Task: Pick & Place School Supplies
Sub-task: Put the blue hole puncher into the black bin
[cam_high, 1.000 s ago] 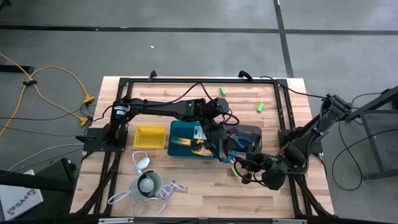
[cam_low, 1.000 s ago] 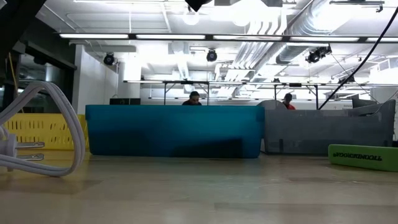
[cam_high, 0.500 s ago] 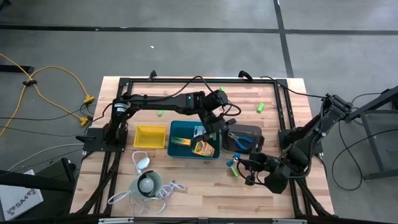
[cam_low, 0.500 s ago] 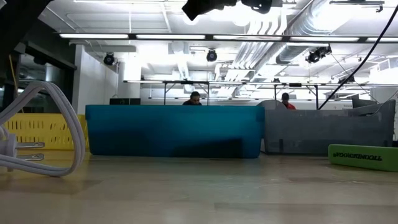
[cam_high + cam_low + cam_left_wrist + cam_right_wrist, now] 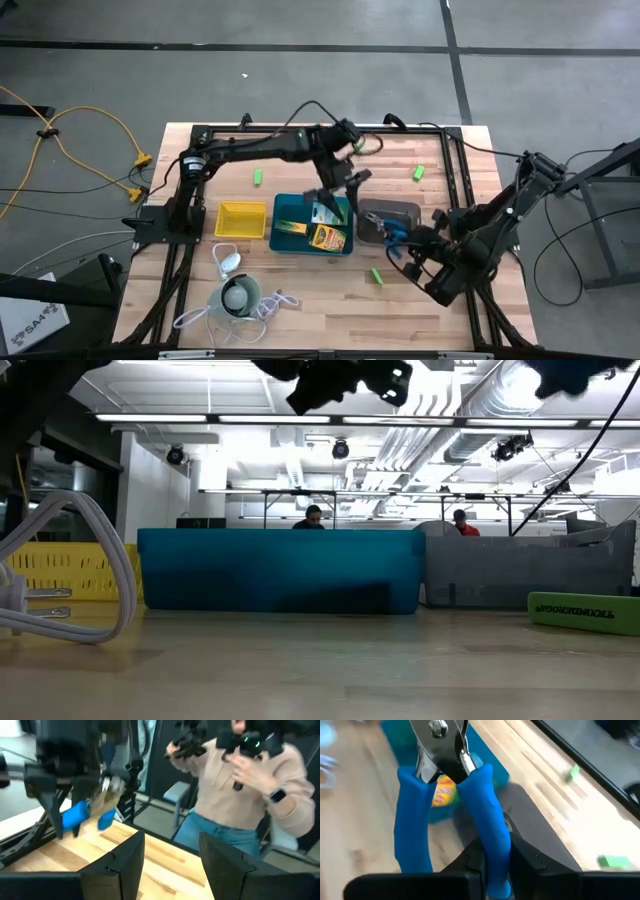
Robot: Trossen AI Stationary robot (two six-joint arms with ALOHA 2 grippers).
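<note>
Nearest the front edge of the counter [image 5: 300, 320], a white round gadget [image 5: 237, 296] with its cord is lying by the left corner, and a lime-green block [image 5: 377, 276] is resting on bare wood just in front of the trays. Right hand [image 5: 400, 246] is hovering beside that block, over the front corner of the dark grey tray [image 5: 400, 212]; its fingers are clamping down on one blue-handled tool [image 5: 470, 810], the handles running back between them and the metal head pointing away. A second blue-handled tool [image 5: 385, 228] is lying inside the grey tray, just beside the hand. In the middle row, the teal tray [image 5: 285, 210] is holding yellow-and-green crayon boxes [image 5: 328, 238] and a green-and-white flat pack [image 5: 322, 214]; the yellow tray [image 5: 240, 220] is sitting to its left. Left hand [image 5: 345, 182] is hanging above the teal tray's far edge, fingers [image 5: 220, 865] spread wide with nothing between them. Farther back, more green blocks [image 5: 419, 172] are lying loose, well apart from both hands.
</note>
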